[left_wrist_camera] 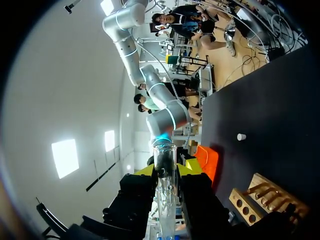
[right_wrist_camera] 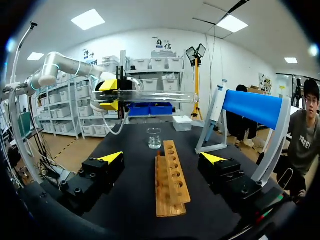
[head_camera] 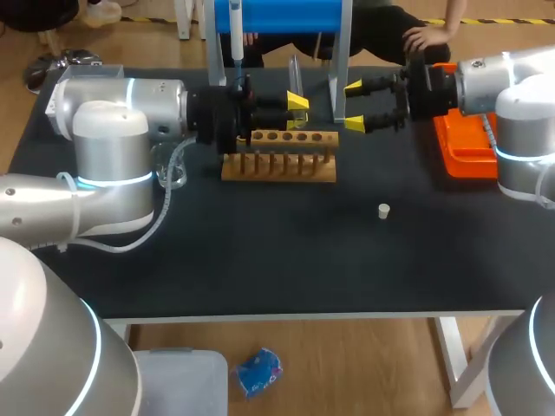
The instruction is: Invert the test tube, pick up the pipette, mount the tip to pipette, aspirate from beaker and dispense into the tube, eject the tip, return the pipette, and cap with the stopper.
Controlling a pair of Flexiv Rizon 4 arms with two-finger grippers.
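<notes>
The black table (head_camera: 286,269) took up most of the head view, its near half bare matte cloth. The left arm (head_camera: 113,147) came in low across the far left of the surface, and the right arm (head_camera: 512,95) entered from the far right, so the two grippers faced each other above the back of the table. At the far edge stood a stand (head_camera: 277,13) with a blue top bar, and the pipette (head_camera: 234,30) hung upright from it. An orange tray (head_camera: 464,147) lay on the cloth under the right arm. The wooden rack (head_camera: 279,160) sat on the table below and between the two grippers, its row of holes showing on top. The left gripper (head_camera: 297,113) was clamped on the test tube (right_wrist_camera: 160,96), which the right wrist view showed lying level in the air above the rack, its long free end reaching out from the yellow tips toward the stand. In the left wrist view the glass ran straight out between the fingers. The right gripper (head_camera: 353,106) was spread wide and held nothing, with the rack's end low between its tips. The beaker (right_wrist_camera: 154,137) stood just beyond the rack's other end, with a little clear liquid in it. The small white stopper (head_camera: 383,210) lay alone on the cloth, nearer than the rack and apart from it.
</notes>
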